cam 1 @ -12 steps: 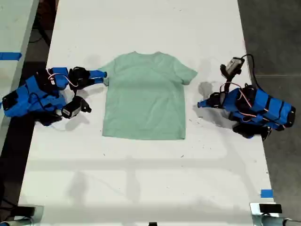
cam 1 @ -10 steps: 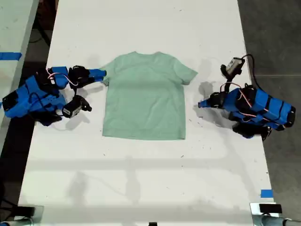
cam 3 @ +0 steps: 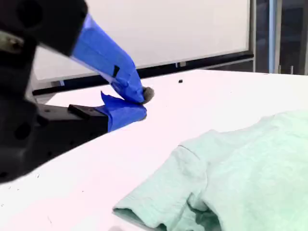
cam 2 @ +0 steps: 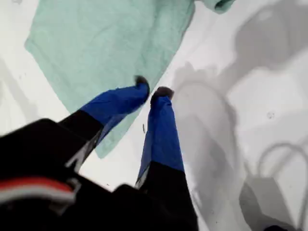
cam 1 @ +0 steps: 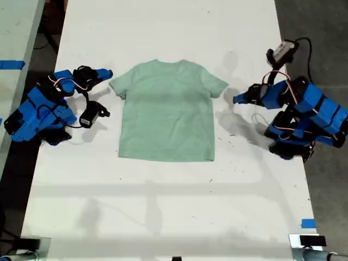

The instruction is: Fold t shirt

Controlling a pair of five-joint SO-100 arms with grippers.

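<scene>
**A:** How far along was the fold at that point?

**B:** Honestly, not started. The table [cam 1: 163, 206] was bare white apart from the shirt [cam 1: 167, 111], which lay flat and fully spread in the middle, neck toward the far end in the exterior view. Both sleeves were out and the hem was straight. I couldn't see a single crease or flap turned over.

**A:** So what were the arms doing?

**B:** One sat on each side, and neither had any cloth. My first gripper [cam 1: 237, 99] was on the exterior view's right, lifted off the table and just beside that side's sleeve. In its wrist view the jaws were pinched almost together with only a sliver of gap, with nothing between them, hanging over the shirt's side edge. My second gripper [cam 1: 107, 73] was on the exterior view's left, just beside the other sleeve [cam 3: 168, 187] but not touching it. Its jaws looked closed tip to tip, and they were empty too.

**A:** So everything was left to do?

**B:** I'd say so. Sleeves in, sides over, then bottom up, or whatever order it picks. Both would need to open up before they could grab anything.
</scene>
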